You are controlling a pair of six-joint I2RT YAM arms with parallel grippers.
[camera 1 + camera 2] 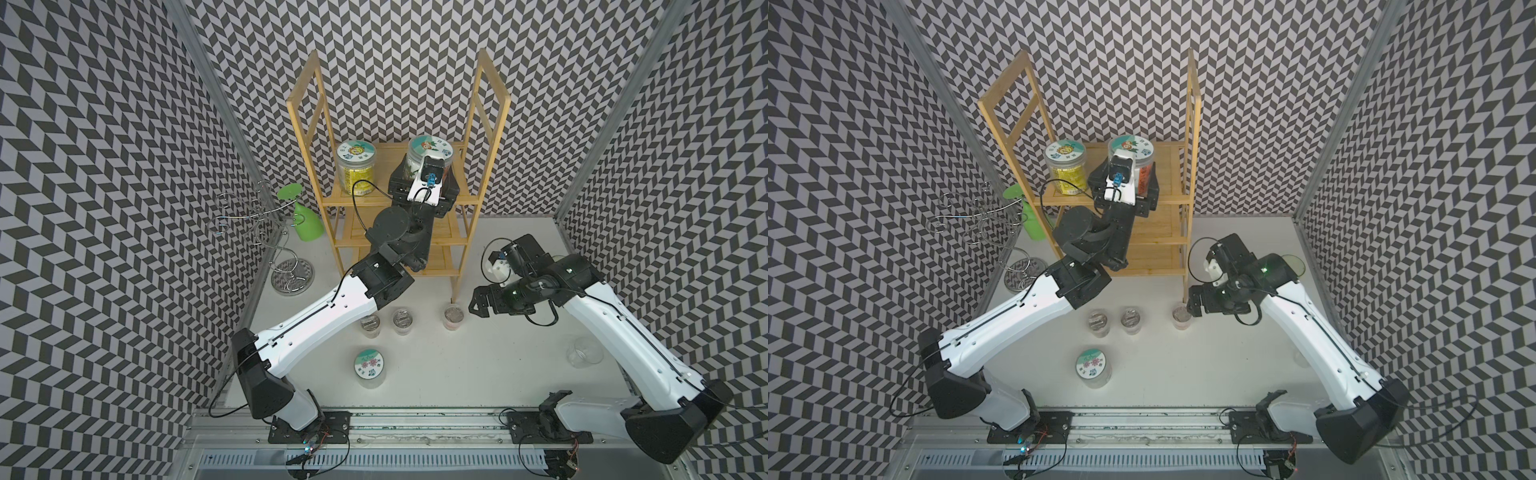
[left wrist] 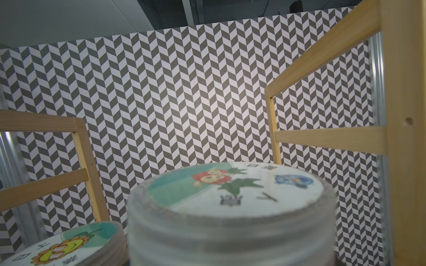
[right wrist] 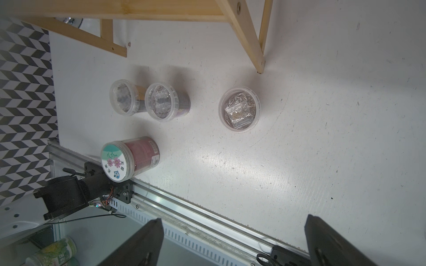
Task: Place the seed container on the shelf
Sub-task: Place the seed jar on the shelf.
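Bamboo uprights of the shelf [image 1: 1170, 174] rise closest to the overhead camera, and its top tier carries the action. From its base the left arm [image 1: 328, 307] stretches up across the lower tiers. Its left gripper [image 1: 426, 174] is level with that top tier, one jaw on each side of the seed container [image 1: 430, 147]. Low and well apart sits the right arm [image 1: 615, 324], its right gripper [image 3: 234, 218] spread wide and empty above the table, near the shelf's front leg.

Upright, long axis vertical, the seed container is at the right half of the top tier, straight ahead of the left wrist. Its lid [image 2: 237, 191] fills that camera's foreground. Whether the jaws press its sides or stand just clear I cannot tell, nor whether its base rests on the slats. Just beside it, apart, stands a yellow-labelled jar [image 1: 355, 166].

By my judgement the left arm alone is placed to finish: loosen, then draw straight back, away from that neighbour. Three small clear cups [image 1: 402, 319] sit on the table.
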